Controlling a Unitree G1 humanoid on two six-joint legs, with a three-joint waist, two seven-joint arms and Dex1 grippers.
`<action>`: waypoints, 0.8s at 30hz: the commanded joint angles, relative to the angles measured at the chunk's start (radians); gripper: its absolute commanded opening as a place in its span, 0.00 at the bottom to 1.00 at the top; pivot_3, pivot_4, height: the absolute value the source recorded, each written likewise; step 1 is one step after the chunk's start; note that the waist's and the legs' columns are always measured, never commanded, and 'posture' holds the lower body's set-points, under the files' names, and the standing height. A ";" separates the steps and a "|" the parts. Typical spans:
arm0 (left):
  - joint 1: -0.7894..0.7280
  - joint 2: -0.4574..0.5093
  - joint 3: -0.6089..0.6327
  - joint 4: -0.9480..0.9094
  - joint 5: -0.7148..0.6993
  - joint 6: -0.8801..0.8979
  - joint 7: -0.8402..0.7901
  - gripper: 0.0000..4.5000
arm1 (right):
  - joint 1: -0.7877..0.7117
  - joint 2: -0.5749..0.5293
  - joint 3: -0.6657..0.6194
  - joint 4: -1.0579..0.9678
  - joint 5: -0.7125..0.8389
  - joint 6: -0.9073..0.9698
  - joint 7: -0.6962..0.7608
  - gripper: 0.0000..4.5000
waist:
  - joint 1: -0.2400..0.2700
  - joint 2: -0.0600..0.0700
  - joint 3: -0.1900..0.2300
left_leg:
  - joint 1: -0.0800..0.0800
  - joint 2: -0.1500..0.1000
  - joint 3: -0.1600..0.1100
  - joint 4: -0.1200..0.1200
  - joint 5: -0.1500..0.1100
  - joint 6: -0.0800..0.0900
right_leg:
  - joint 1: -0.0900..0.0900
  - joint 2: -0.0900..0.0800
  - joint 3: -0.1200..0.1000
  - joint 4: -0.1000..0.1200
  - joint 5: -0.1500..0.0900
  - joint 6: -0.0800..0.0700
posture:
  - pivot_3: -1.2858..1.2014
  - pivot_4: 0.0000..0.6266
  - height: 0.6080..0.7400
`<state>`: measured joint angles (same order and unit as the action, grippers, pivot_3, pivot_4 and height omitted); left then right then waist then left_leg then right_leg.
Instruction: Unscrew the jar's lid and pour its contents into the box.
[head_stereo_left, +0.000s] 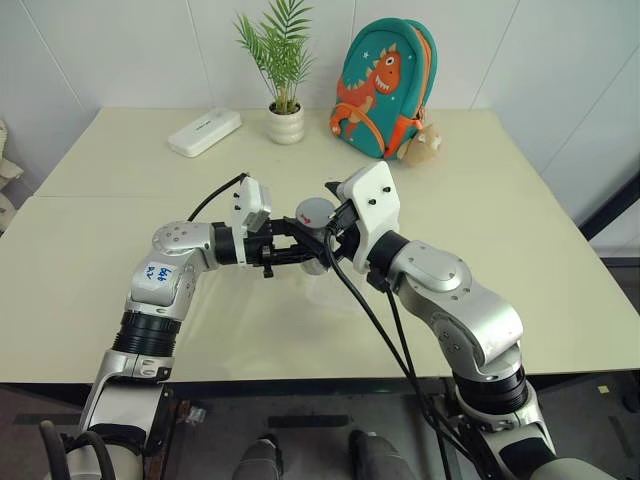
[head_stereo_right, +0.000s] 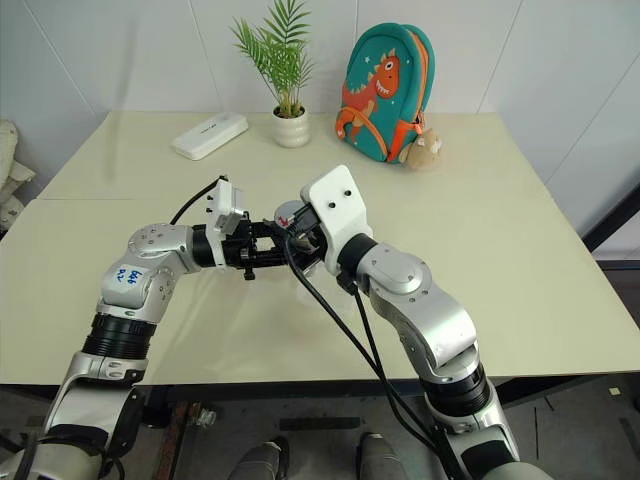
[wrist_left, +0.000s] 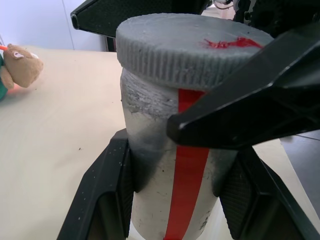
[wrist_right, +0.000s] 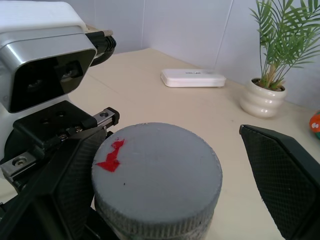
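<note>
So the jar (wrist_left: 170, 190) is up in the air over the middle of the cream table (head_stereo_left: 520, 230), sitting upright with its red stripe label facing the left wrist camera. The left gripper (wrist_left: 172, 200) is clamped tight around the jar's body, one black finger (wrist_left: 102, 195) pressed on each side, arm reaching in level from the robot's left. The grey lid (wrist_right: 157, 172) is on top of the jar, ribbed edge and red mark on top clearly visible.

The right gripper (wrist_right: 175, 180) sits around the lid, its fingers spread wider than the cap. One finger (wrist_right: 75, 175) looks right up against the lid's edge, while the other (wrist_right: 285, 175) stands well clear of it with a gap showing, so it doesn't have a proper hold on the lid.

Can't make out the contents, the jar wall is too cloudy.

Back of the table: a white oblong case (head_stereo_left: 205, 131), a white ribbed pot with a small palm plant (head_stereo_left: 285, 122), and a teal dinosaur backpack (head_stereo_left: 385, 90) with a small plush toy (head_stereo_left: 422, 145) beside it.
</note>
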<state>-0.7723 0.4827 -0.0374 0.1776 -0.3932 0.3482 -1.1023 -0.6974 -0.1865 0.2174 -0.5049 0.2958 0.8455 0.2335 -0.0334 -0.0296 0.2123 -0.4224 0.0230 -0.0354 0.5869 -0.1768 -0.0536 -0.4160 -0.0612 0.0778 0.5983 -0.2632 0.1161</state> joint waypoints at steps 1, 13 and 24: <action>-0.010 0.004 0.007 -0.030 -0.009 -0.006 -0.005 0.42 | 0.001 0.012 -0.033 -0.039 0.007 0.001 -0.005 0.81 | -0.001 0.000 0.000 | 0.000 0.000 0.000 0.000 0.000 0.000 | 0.000 0.000 0.000 0.000 0.000 0.000 | 0.52 0.24 1.00; -0.025 0.034 0.015 0.017 -0.023 0.014 -0.058 0.42 | -0.009 -0.027 -0.087 -0.091 0.166 0.015 0.143 0.59 | 0.000 0.000 0.000 | 0.000 0.000 0.000 0.000 0.000 0.000 | 0.000 0.000 0.000 -0.001 -0.001 -0.002 | 0.52 0.24 1.00; -0.109 0.063 0.004 0.209 0.008 -0.058 -0.187 0.42 | -0.088 -0.166 -0.074 -0.001 0.325 -0.088 0.551 0.59 | -0.002 0.000 0.000 | 0.000 0.001 0.000 -0.001 0.000 0.000 | 0.000 0.001 0.000 -0.002 -0.001 -0.002 | 0.52 0.24 1.00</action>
<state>-0.8606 0.5254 -0.0746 0.2965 -0.4101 0.2849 -1.3397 -0.7542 -0.3615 0.1142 -0.4234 0.5333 0.8224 0.6628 -0.0350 -0.0297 0.2123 -0.4227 0.0240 -0.0350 0.5864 -0.1770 -0.0534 -0.4158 -0.0604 0.0776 0.5957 -0.2645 0.1138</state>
